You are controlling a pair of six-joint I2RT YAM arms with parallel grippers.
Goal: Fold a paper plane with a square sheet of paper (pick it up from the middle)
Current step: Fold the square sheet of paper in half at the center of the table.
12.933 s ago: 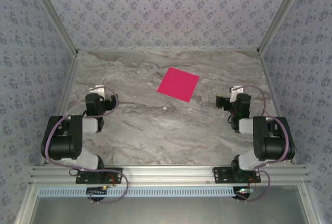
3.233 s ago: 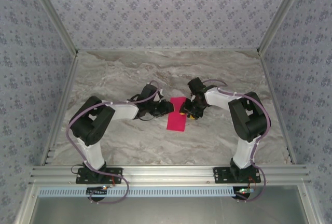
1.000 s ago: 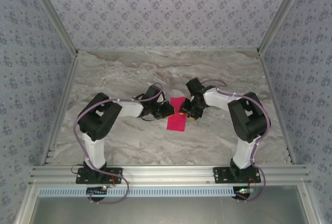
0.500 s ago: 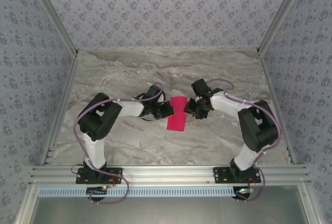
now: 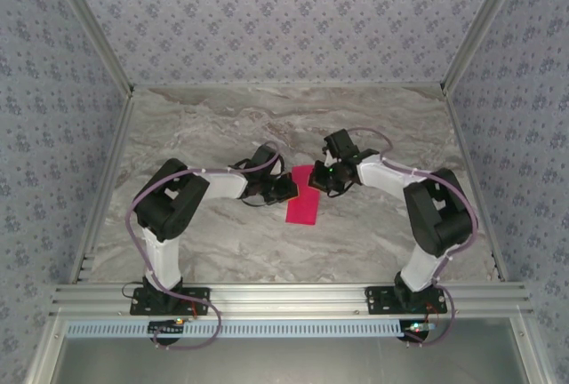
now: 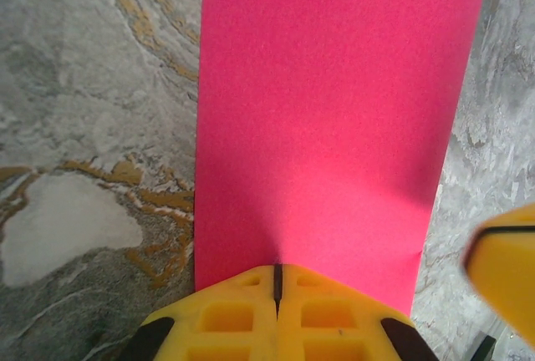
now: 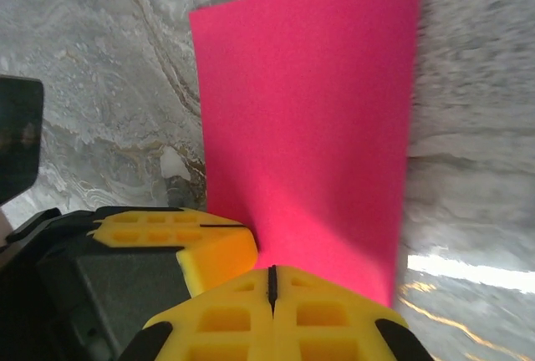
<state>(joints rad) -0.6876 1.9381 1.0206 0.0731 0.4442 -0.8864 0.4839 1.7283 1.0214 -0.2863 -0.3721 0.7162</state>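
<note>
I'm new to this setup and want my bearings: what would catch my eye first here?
The bright pink paper, a narrow rectangle, lies in the middle of the grey marbled table. The left gripper and right gripper flank its middle from either side, yellow fingers shut at the paper's edge.

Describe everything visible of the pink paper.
The bright magenta-pink paper sheet is plain, thin and matte. It forms a narrow rectangle, apparently folded in half. It lies lengthwise near the middle of the grey marble-patterned table, mostly flat, with its far end curling up slightly. The left hand and right hand, both shut, flank the paper's middle from opposite sides.
</note>
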